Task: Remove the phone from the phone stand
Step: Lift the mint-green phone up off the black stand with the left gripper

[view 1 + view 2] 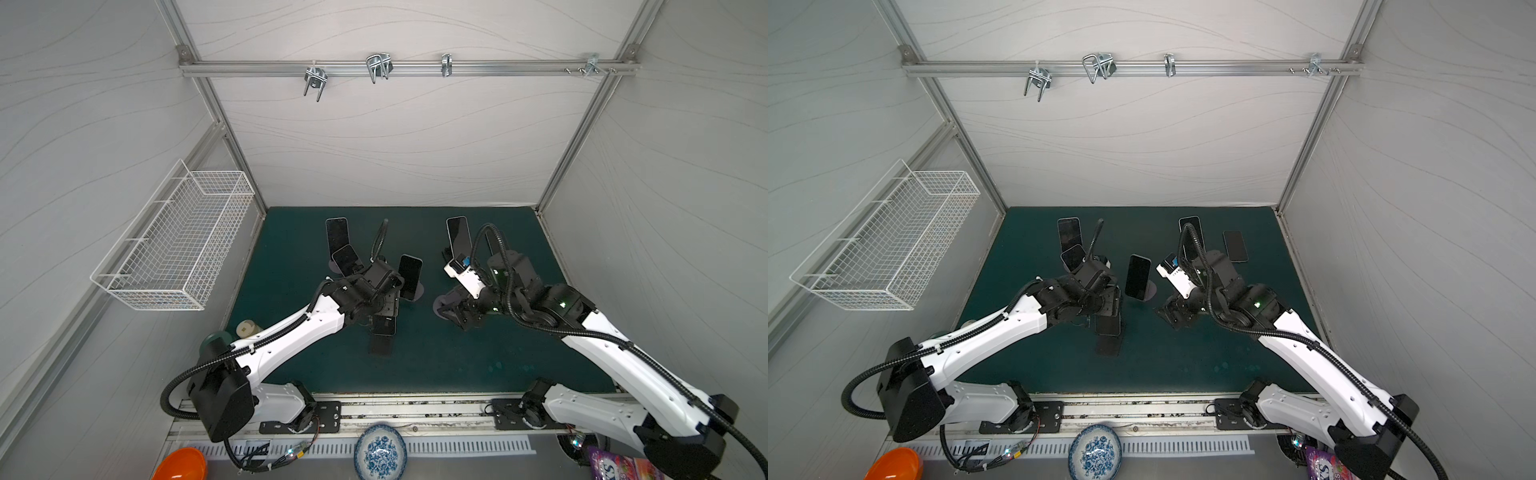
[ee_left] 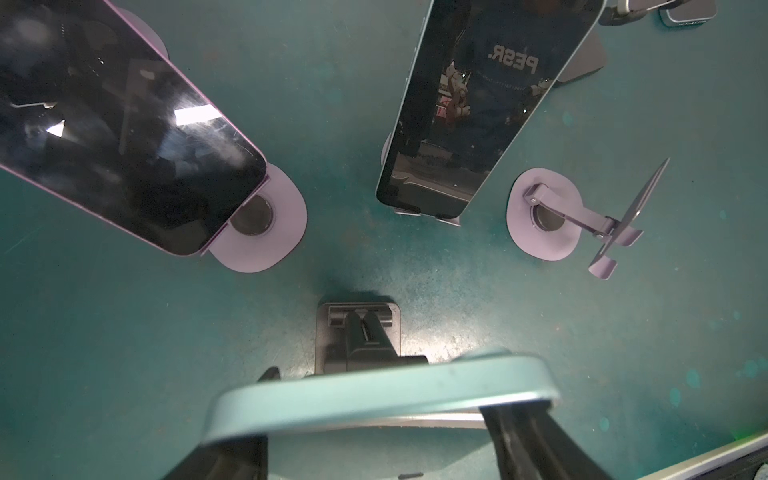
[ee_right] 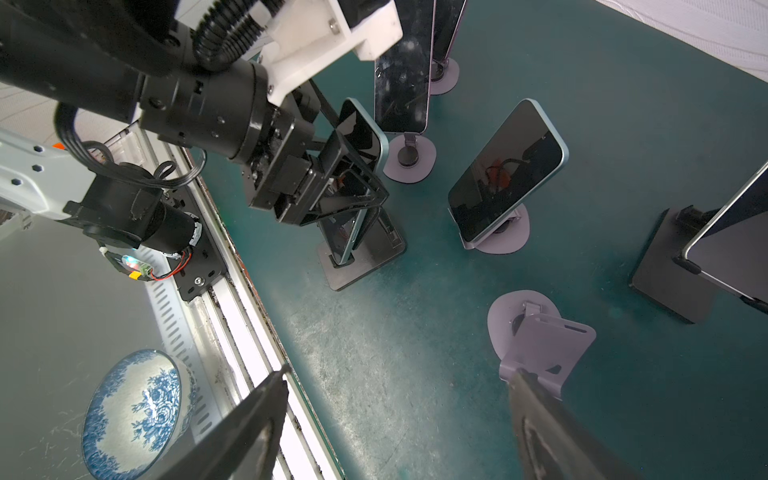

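The left gripper (image 3: 360,179) has its jaws clamped on the long edges of a teal phone (image 2: 386,388). The phone stands nearly upright, and in the right wrist view its lower end sits down at the lip of a black stand (image 3: 368,259). In the left wrist view the black fingers (image 2: 536,440) press on both sides of the phone's rim, with the stand's base just beyond it. In both top views this phone and stand are near the middle of the table (image 1: 457,365), a little toward its front edge.

The right gripper (image 3: 402,371) hangs low over the table right of the middle, jaws wide apart with nothing between them. One fingertip shows at the lower edge of an empty purple stand (image 3: 544,340); I cannot tell whether it touches.

Another teal phone (image 1: 410,276) leans on a purple stand at the table's middle. A dark phone (image 1: 1235,246) lies flat near the back right corner. A blue and white bowl (image 1: 380,453) sits beyond the front edge.
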